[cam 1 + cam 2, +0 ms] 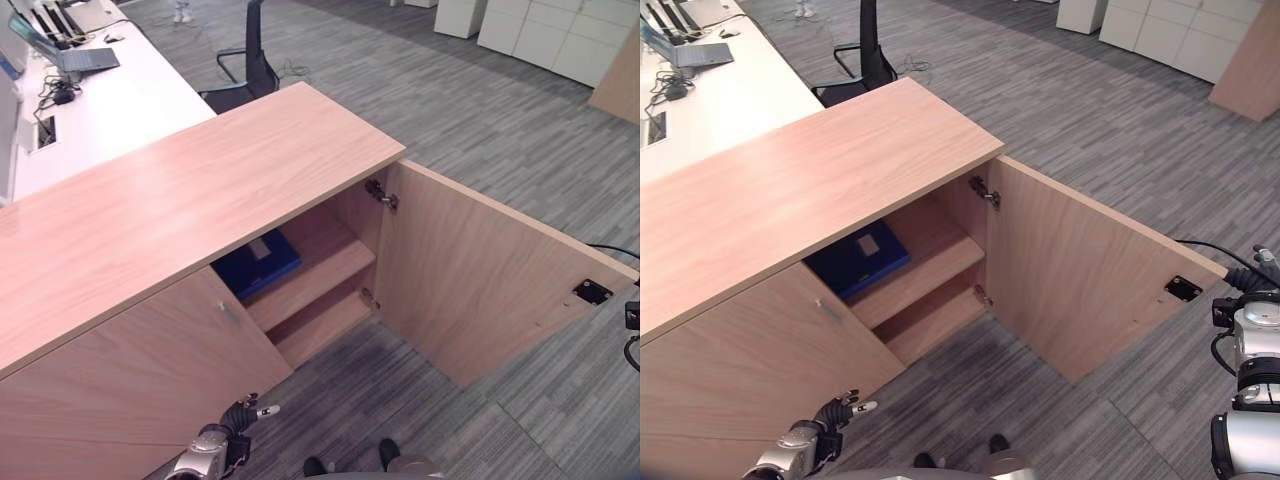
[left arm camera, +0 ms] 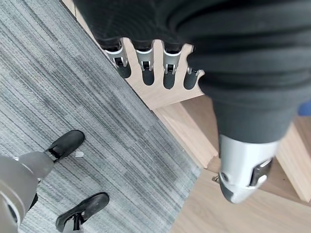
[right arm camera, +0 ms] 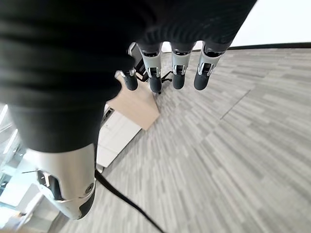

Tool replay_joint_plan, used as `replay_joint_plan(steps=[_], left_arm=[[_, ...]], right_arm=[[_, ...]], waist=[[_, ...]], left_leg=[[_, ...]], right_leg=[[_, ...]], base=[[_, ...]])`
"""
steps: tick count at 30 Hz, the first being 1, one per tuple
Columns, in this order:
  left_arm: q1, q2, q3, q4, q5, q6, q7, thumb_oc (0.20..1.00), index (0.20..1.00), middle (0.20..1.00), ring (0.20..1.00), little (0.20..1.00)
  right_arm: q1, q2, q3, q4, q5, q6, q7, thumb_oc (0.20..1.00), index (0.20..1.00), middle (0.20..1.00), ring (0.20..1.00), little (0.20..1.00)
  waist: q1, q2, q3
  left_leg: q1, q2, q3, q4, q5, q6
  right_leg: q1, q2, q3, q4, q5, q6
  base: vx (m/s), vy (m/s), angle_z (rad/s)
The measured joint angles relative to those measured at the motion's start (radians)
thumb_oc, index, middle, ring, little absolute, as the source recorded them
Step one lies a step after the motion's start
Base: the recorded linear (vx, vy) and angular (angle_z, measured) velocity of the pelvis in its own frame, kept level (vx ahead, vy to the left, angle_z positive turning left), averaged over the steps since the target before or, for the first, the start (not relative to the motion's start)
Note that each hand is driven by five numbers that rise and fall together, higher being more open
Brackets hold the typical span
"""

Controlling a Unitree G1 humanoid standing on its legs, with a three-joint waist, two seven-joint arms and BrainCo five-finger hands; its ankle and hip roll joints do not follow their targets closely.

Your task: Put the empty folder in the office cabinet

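Looking down on a wooden cabinet (image 1: 180, 210) with its right door (image 1: 470, 270) swung wide open and a blue folder (image 1: 858, 258) lying inside.

We see two shelves in the open compartment: the folder lies flat on the upper shelf (image 1: 310, 285), partly tucked under the cabinet top, and the lower shelf (image 1: 325, 325) shows nothing on it. A pale label sits on the folder's cover, too small for us to read. The left door (image 1: 140, 370) is closed. Behind stands a white desk (image 1: 120, 110) with a laptop (image 1: 75, 55), and a black chair (image 1: 250, 60) beside it. Our left hand (image 2: 146, 60) hangs low before the closed door, fingers straight and empty; our right hand (image 3: 165, 68) hangs by the open door's far edge, fingers also relaxed, holding nothing.
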Motion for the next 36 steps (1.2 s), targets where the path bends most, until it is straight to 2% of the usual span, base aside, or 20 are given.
replay_joint_plan(steps=[3, 8, 9, 10, 11, 12, 13, 14, 16, 17, 19, 21, 25, 29, 36], left_arm=[[-0.023, 0.000, 0.011, 0.025, 0.000, 0.001, 0.000, 1.000, 1.000, 1.000, 1.000, 1.000], [-0.032, 0.007, 0.012, 0.023, 0.000, 0.000, 0.001, 1.000, 1.000, 1.000, 1.000, 1.000], [-0.040, 0.012, 0.008, 0.020, 0.000, 0.000, 0.000, 1.000, 1.000, 1.000, 1.000, 1.000], [-0.044, 0.016, 0.010, 0.019, 0.000, 0.000, 0.000, 1.000, 1.000, 1.000, 1.000, 1.000], [-0.043, 0.023, 0.013, 0.020, 0.000, 0.000, 0.000, 1.000, 1.000, 1.000, 1.000, 1.000], [-0.037, 0.040, 0.013, 0.021, 0.000, 0.003, 0.000, 1.000, 1.000, 1.000, 1.000, 1.000], [-0.035, 0.047, 0.016, 0.023, 0.000, 0.008, 0.005, 1.000, 1.000, 1.000, 1.000, 1.000], [-0.030, 0.053, 0.029, 0.023, 0.000, 0.009, 0.009, 1.000, 1.000, 1.000, 1.000, 1.000], [-0.018, 0.067, 0.065, 0.032, 0.000, 0.009, 0.010, 1.000, 1.000, 1.000, 1.000, 1.000], [-0.013, 0.088, 0.095, 0.053, 0.000, 0.009, 0.009, 1.000, 1.000, 1.000, 1.000, 1.000], [-0.019, 0.081, 0.097, 0.071, 0.000, 0.009, 0.009, 1.000, 1.000, 1.000, 1.000, 1.000], [-0.015, 0.070, 0.097, 0.072, 0.000, 0.009, 0.005, 1.000, 1.000, 1.000, 1.000, 1.000], [-0.029, 0.029, 0.096, 0.065, 0.000, 0.009, -0.005, 1.000, 1.000, 1.000, 1.000, 1.000], [-0.038, 0.017, 0.087, 0.065, 0.000, 0.008, -0.006, 1.000, 1.000, 1.000, 1.000, 1.000], [-0.020, 0.015, 0.079, 0.070, 0.000, 0.011, -0.007, 1.000, 1.000, 1.000, 1.000, 1.000]], right_arm=[[-0.006, 0.001, 0.014, 0.007, -0.002, 0.001, 0.003, 1.000, 1.000, 1.000, 1.000, 1.000], [0.000, 0.001, 0.013, 0.010, -0.011, 0.006, 0.011, 1.000, 1.000, 1.000, 1.000, 1.000], [0.001, 0.000, 0.007, 0.009, -0.012, 0.007, 0.012, 1.000, 1.000, 1.000, 1.000, 1.000], [0.001, 0.001, 0.009, 0.008, -0.012, 0.007, 0.015, 1.000, 1.000, 1.000, 1.000, 1.000], [0.000, 0.005, 0.009, 0.003, -0.012, 0.007, 0.019, 1.000, 1.000, 1.000, 1.000, 1.000], [-0.024, 0.014, 0.018, 0.009, -0.012, 0.007, 0.021, 1.000, 1.000, 1.000, 1.000, 1.000], [-0.035, 0.017, 0.030, 0.013, -0.011, 0.007, 0.022, 1.000, 1.000, 1.000, 1.000, 1.000], [-0.034, 0.024, 0.040, 0.017, -0.012, 0.009, 0.024, 1.000, 1.000, 1.000, 1.000, 1.000], [-0.034, 0.052, 0.048, 0.007, -0.011, 0.010, 0.033, 1.000, 1.000, 1.000, 1.000, 1.000], [-0.034, 0.072, 0.080, -0.012, -0.012, 0.008, 0.046, 1.000, 1.000, 1.000, 1.000, 1.000], [-0.036, 0.073, 0.082, -0.016, -0.011, 0.007, 0.058, 1.000, 1.000, 1.000, 1.000, 1.000], [-0.034, 0.073, 0.082, -0.019, -0.011, 0.006, 0.067, 1.000, 1.000, 1.000, 1.000, 1.000], [-0.034, 0.071, 0.125, -0.085, -0.012, 0.005, 0.088, 1.000, 1.000, 1.000, 1.000, 1.000], [-0.046, 0.070, 0.173, -0.087, -0.012, 0.002, 0.110, 1.000, 1.000, 1.000, 1.000, 1.000], [-0.142, 0.067, 0.259, -0.080, -0.012, 0.003, 0.129, 1.000, 1.000, 1.000, 1.000, 1.000]], waist=[[-0.006, -0.033, 0.021], [-0.026, -0.052, 0.037], [-0.026, -0.057, 0.051], [-0.020, -0.066, 0.066], [-0.011, -0.074, 0.075], [0.017, -0.065, 0.093], [0.034, -0.053, 0.099], [0.038, -0.052, 0.100], [0.054, -0.073, 0.092], [0.060, -0.109, 0.070], [0.065, -0.091, 0.059], [0.072, -0.080, 0.044], [0.059, -0.066, 0.018], [0.060, -0.074, -0.008], [0.063, -0.074, -0.015]], left_leg=[[0.001, -0.002, 0.046, -0.001, -0.003, 0.004], [-0.002, -0.006, 0.074, -0.010, -0.009, 0.011], [-0.012, -0.004, 0.094, -0.010, -0.007, 0.012], [-0.012, -0.002, 0.116, -0.006, -0.004, 0.016], [-0.015, -0.005, 0.133, -0.001, -0.004, 0.016], [-0.020, 0.023, 0.194, 0.000, 0.005, 0.038], [-0.023, 0.034, 0.222, -0.001, -0.002, 0.046], [-0.021, 0.036, 0.223, 0.000, -0.007, 0.038], [-0.003, 0.032, 0.239, -0.001, -0.010, 0.018], [0.002, 0.020, 0.243, -0.001, -0.007, -0.003], [0.000, 0.040, 0.222, 0.000, 0.014, -0.023], [0.002, 0.053, 0.199, 0.000, 0.019, -0.022], [0.004, 0.074, 0.141, 0.000, 0.028, -0.027], [0.008, 0.073, 0.127, 0.001, 0.030, -0.029], [0.016, 0.073, 0.120, 0.000, 0.035, -0.039]], right_leg=[[-0.023, 0.002, 0.050, 0.002, 0.021, 0.004], [-0.041, -0.005, 0.071, 0.012, 0.025, 0.018], [-0.084, -0.005, 0.064, 0.064, 0.025, 0.021], [-0.110, -0.009, 0.035, 0.088, 0.018, 0.031], [-0.135, -0.010, 0.009, 0.102, 0.030, 0.024], [-0.147, -0.064, -0.209, 0.109, 0.006, 0.000], [-0.180, -0.117, -0.310, 0.213, -0.005, 0.001], [-0.181, -0.152, -0.318, 0.269, -0.019, 0.024], [-0.143, -0.194, -0.310, 0.263, -0.036, 0.054], [-0.086, -0.194, -0.314, 0.170, -0.029, 0.067], [-0.037, -0.149, -0.321, 0.065, 0.009, 0.059], [0.004, -0.122, -0.323, -0.007, 0.050, 0.037], [0.018, -0.100, -0.326, -0.007, 0.043, 0.025], [0.030, -0.102, -0.328, -0.007, 0.039, 0.027], [0.040, -0.105, -0.327, -0.008, 0.033, 0.036]], base=[[-0.07, 0.106, -0.41], [-0.14, 0.078, -0.22], [-0.07, 0.036, -0.35], [-0.13, 0.025, -0.57], [-0.11, -0.003, -0.90], [-0.11, -0.050, -1.08], [-0.03, -0.081, -0.93], [0.02, -0.116, -0.50], [0.01, -0.143, -0.37], [0.02, -0.172, -0.33], [0.03, -0.142, -0.10], [0.05, -0.125, -0.10], [0.03, -0.084, 0.06], [0.03, -0.060, 0.08], [0.02, -0.044, 0.03]])
